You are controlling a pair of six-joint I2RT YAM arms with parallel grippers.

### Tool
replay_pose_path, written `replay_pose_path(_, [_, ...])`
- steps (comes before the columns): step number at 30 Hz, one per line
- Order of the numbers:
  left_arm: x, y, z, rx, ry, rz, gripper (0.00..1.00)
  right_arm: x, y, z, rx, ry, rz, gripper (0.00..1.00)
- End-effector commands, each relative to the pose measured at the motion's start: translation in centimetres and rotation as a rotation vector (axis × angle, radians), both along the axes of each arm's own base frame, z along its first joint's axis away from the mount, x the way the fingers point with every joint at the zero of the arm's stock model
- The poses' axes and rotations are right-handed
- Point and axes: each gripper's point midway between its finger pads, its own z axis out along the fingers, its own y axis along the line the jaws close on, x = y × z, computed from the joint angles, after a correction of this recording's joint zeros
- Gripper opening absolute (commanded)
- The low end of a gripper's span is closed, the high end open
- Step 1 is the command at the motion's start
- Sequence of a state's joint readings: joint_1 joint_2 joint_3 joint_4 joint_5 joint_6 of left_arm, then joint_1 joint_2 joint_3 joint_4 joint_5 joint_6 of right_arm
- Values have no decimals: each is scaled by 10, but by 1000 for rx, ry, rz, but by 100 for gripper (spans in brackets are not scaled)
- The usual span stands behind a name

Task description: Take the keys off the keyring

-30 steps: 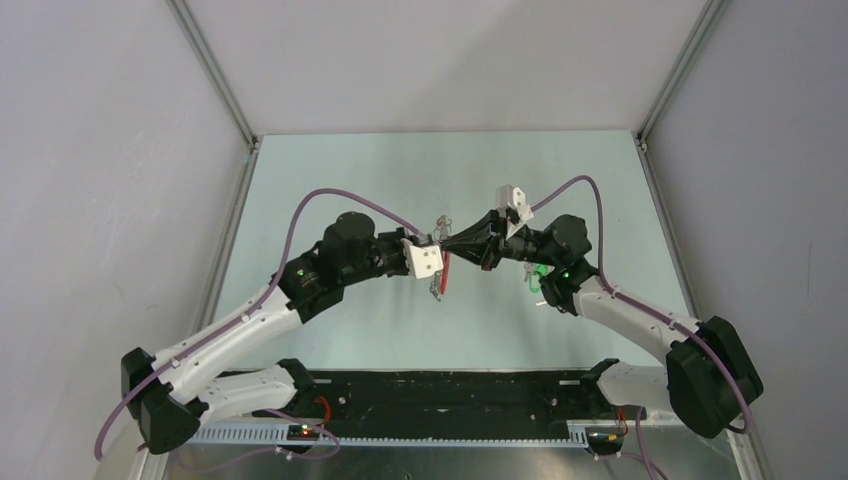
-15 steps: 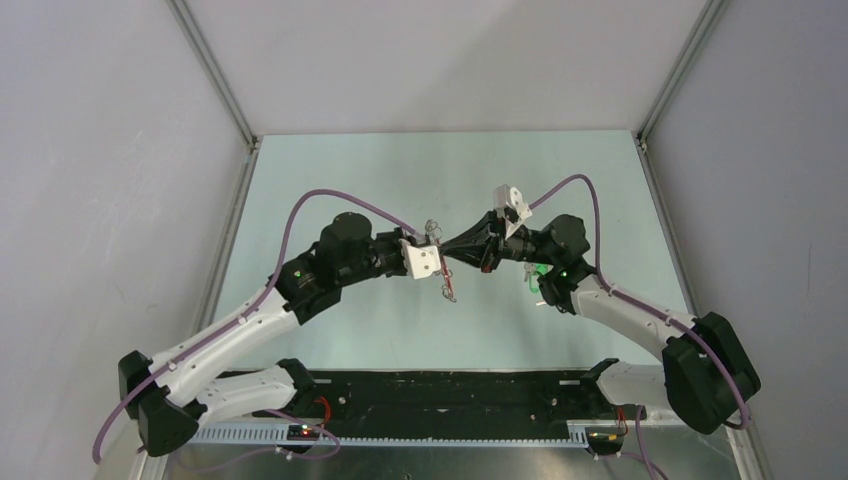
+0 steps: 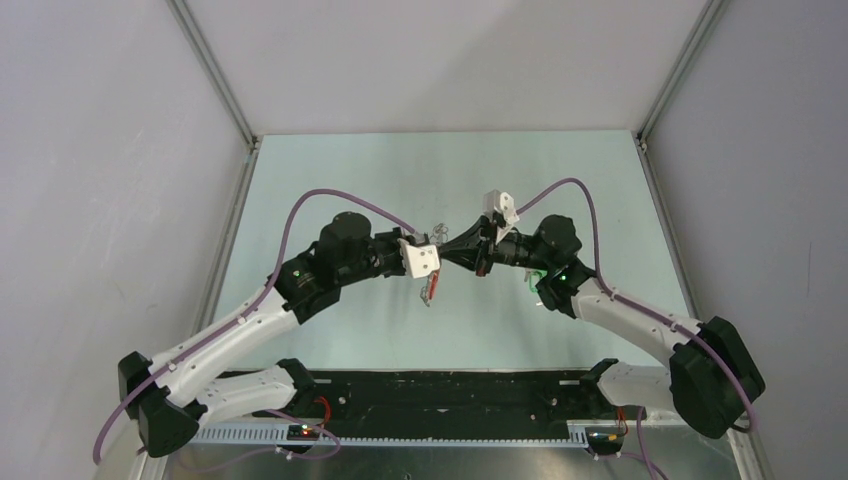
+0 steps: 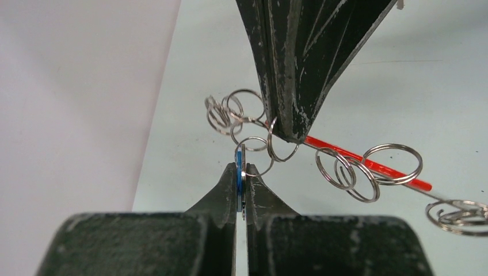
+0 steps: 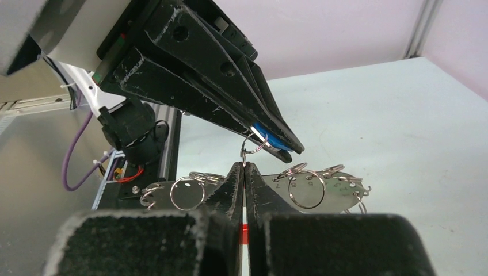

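Observation:
My left gripper [image 4: 240,172] is shut on the blue head of a key [image 4: 238,162], held in the air at the table's middle [image 3: 436,257]. A small split ring links this key to the keyring. My right gripper [image 5: 244,168] meets it tip to tip [image 3: 450,250] and is shut on the keyring at that small ring. The keyring's red band [image 4: 368,164] and pale grey numbered strip [image 5: 318,190] hang below, carrying several empty split rings [image 4: 345,172]. The blue key also shows in the right wrist view [image 5: 269,138]. A green-headed key [image 3: 537,279] lies on the table, partly hidden by the right arm.
The pale green table [image 3: 350,180] is walled by grey panels at left, back and right. Purple cables arch over both arms. A black rail [image 3: 450,400] runs along the near edge between the arm bases.
Both grippers have barely moved, staying tip to tip. The hanging red band has swung from right of the left gripper to just under it.

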State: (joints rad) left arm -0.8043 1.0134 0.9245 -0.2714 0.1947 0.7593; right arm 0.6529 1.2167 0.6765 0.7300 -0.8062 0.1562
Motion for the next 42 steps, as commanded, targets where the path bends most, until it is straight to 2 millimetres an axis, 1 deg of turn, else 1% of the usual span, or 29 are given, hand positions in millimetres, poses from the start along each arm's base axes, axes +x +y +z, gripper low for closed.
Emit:
replay_pose_path(1, [5, 1, 31, -71, -56, 19, 0, 7, -5, 42, 79, -105, -85, 0])
replay_pose_path(4, [5, 0, 31, -72, -55, 12, 0, 8, -7, 52, 107, -134, -105, 0])
replay_pose_path(8, [1, -2, 29, -73, -46, -10, 0, 11, -7, 59, 130, -162, -141, 0])
replay_pose_path(19, [-2, -4, 27, -73, -39, -31, 0, 27, -10, 71, 160, -209, -294, 0])
replay_pose_path(24, [-2, -3, 28, -73, -41, -27, 0, 30, -9, 73, 157, -231, -337, 0])
replay_pose_path(32, [0, 2, 33, -74, -67, -6, 0, 36, -12, 66, 124, -215, -394, 0])
replay_pose_path(42, [0, 4, 36, -77, -82, -2, 0, 42, -12, 44, 38, -154, -416, 0])
